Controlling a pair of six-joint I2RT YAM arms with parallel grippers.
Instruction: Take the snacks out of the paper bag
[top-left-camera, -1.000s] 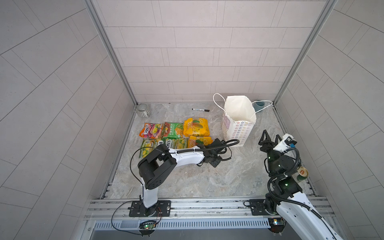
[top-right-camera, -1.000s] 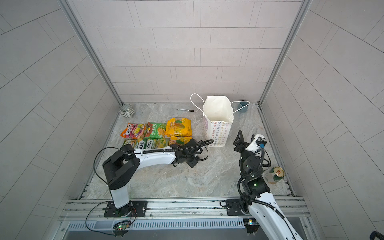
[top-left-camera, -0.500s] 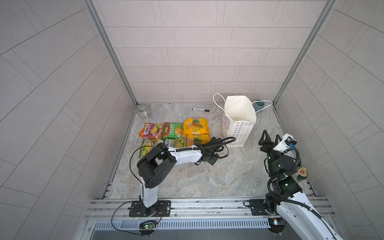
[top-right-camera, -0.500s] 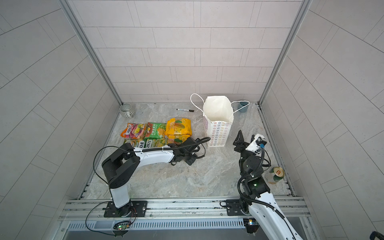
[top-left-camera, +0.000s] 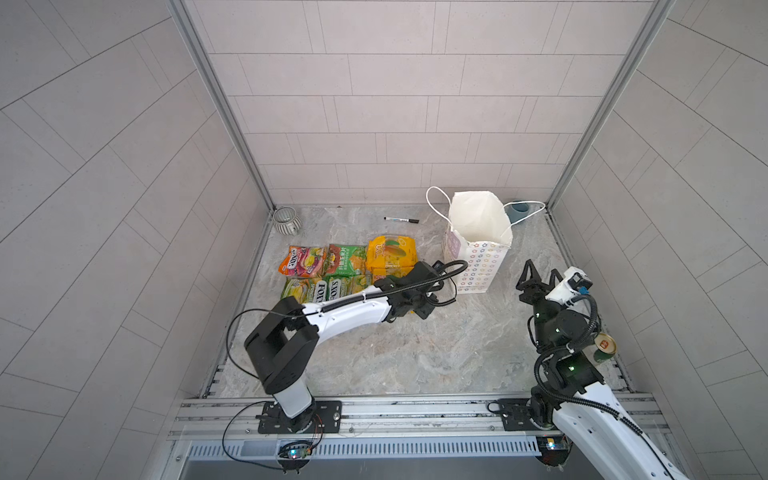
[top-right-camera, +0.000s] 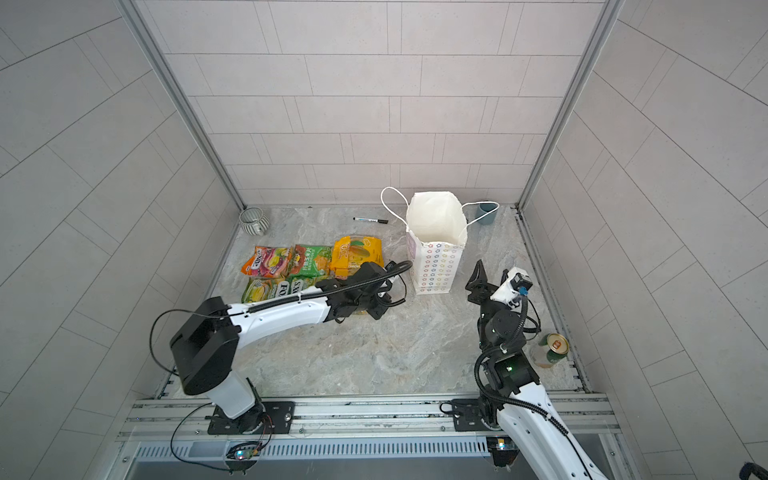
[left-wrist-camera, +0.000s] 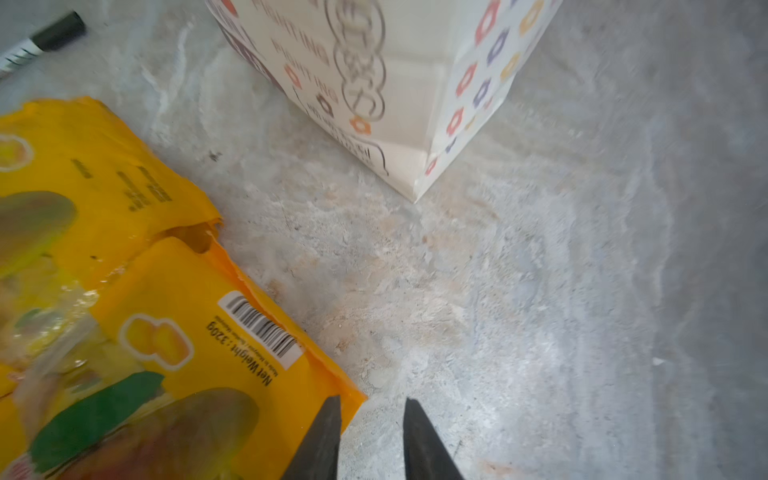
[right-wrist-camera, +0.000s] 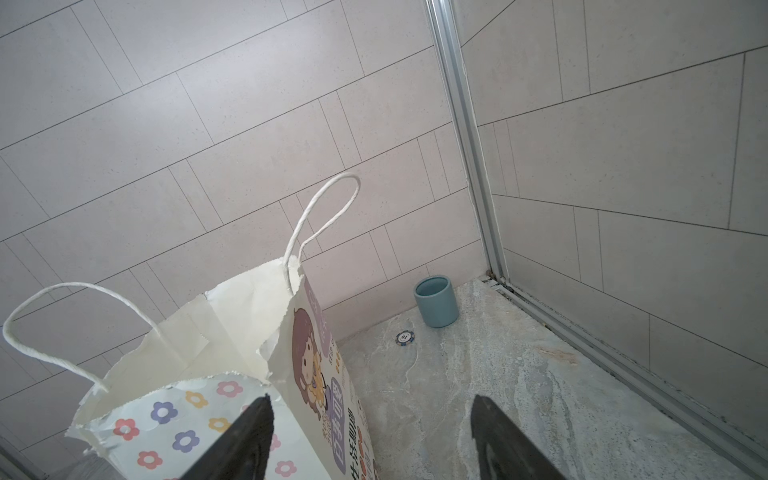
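Because tiled walls close it at 9, 12 and 3 o'clock and a metal rail runs along 6 o'clock, the table (top-left-camera: 415, 357) keeps its open room in the bare near half, from centre to 6 o'clock. The paper bag (top-left-camera: 478, 253) stands upright and open-mouthed at 1 o'clock, clear of the walls. The snacks (top-left-camera: 349, 270) lie flat in two touching rows at 10 to 11 o'clock, at the bag's 9 o'clock.

The yellow packet (left-wrist-camera: 174, 291) nearest the bag reads "Net Weight : 320g" beside a barcode. The left claw (left-wrist-camera: 371, 405) sits at that packet's corner. Its jaws are narrowly parted with only table between them, and one finger crosses the corner. I cannot tell whether it touches.

The right claw (right-wrist-camera: 374, 415) hangs at the bag's 4 o'clock, spread wide and empty. A can (top-left-camera: 604, 345) stands at the table's 4 o'clock edge, a ribbed bowl (top-left-camera: 286, 220) in the 11 o'clock corner, and a marker (top-left-camera: 401, 219) at 12 o'clock.
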